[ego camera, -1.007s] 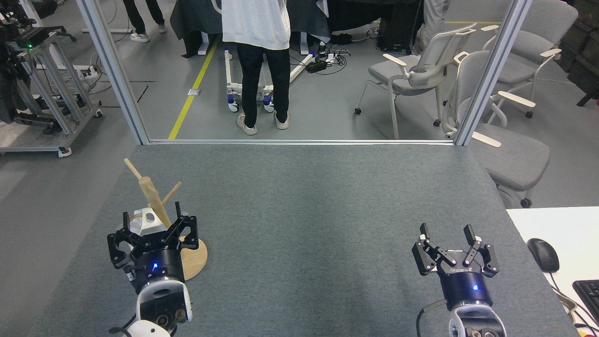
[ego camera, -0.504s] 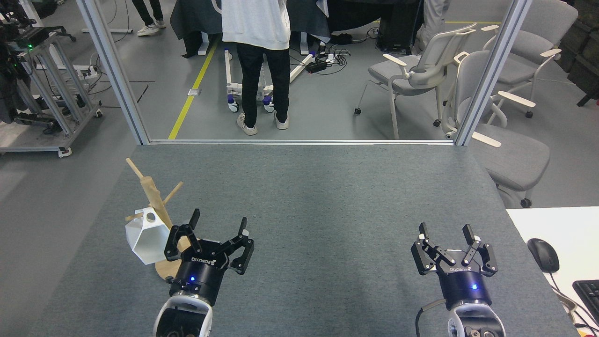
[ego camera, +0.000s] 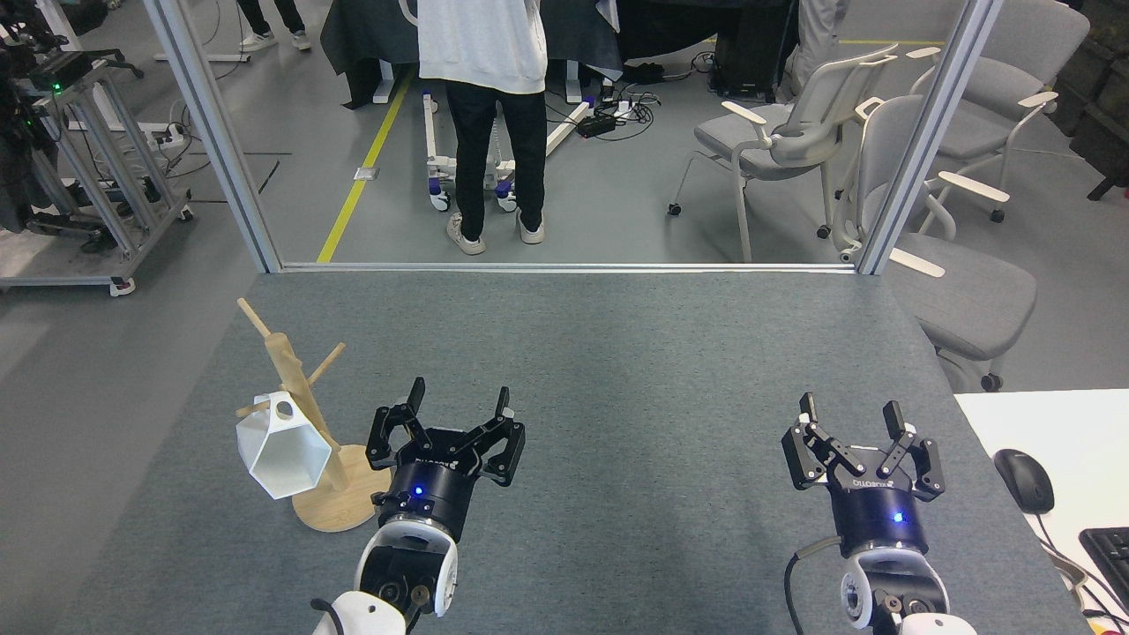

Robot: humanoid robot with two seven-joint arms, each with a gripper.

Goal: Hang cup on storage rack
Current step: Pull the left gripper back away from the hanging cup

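Note:
The white faceted cup hangs by its holed rim tab from a low peg on the left side of the wooden storage rack, mouth facing me. The rack's round disc base rests on the grey table mat at the left. My left gripper stands open and empty just right of the rack, apart from cup and post. Over at the right, my right gripper is open too, with nothing between its fingers.
A computer mouse and a keyboard corner lie on a white desk at the right. Beyond the table's far edge a person stands on the floor, with office chairs further right.
My left gripper drew back from the cup and moved right, leaving the cup hanging on the rack peg. The right gripper rose a little.

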